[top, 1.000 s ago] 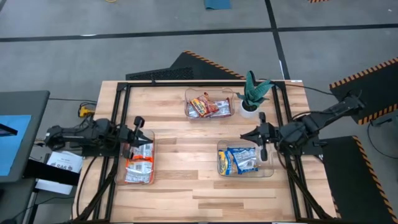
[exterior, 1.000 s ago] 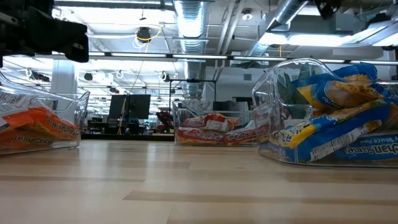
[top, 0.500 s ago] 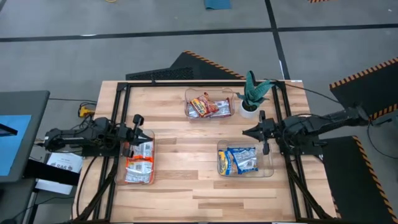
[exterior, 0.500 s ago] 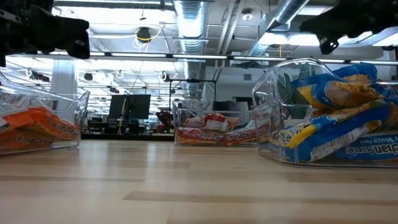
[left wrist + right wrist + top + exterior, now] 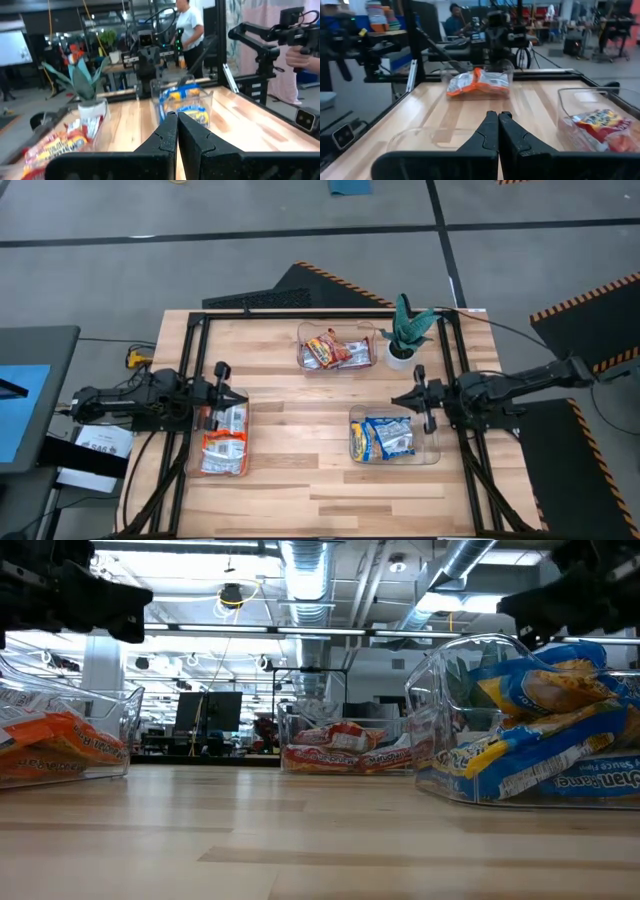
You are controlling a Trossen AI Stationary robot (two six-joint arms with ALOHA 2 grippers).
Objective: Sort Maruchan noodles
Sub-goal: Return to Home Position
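The Maruchan noodles lie in three clear bins. Orange and whitish packets (image 5: pixel 222 445) fill the left bin, red packets (image 5: pixel 337 352) the far bin, and blue packets (image 5: pixel 385 437) the right bin. My left gripper (image 5: pixel 243 395) hangs shut above the far end of the left bin, pointing toward the table's right. Its fingers meet in the left wrist view (image 5: pixel 177 116). My right gripper (image 5: pixel 396 399) is shut too (image 5: pixel 498 115). It hovers over the middle of the far edge of the blue packets' bin, pointing toward the table's left. Neither gripper holds a packet.
A green potted plant (image 5: pixel 408 330) stands near the far right corner, beside the red packets' bin. A black frame (image 5: pixel 300 313) runs round the table's edges. Bare wood (image 5: pixel 300 420) lies between the three bins. People show in the room beyond the table.
My right arm has come down: in the low view its gripper has sunk from the top edge to just above the bin of blue packets. In the high view the arm has stretched flatter toward the table's right. The packets and bins have not moved.
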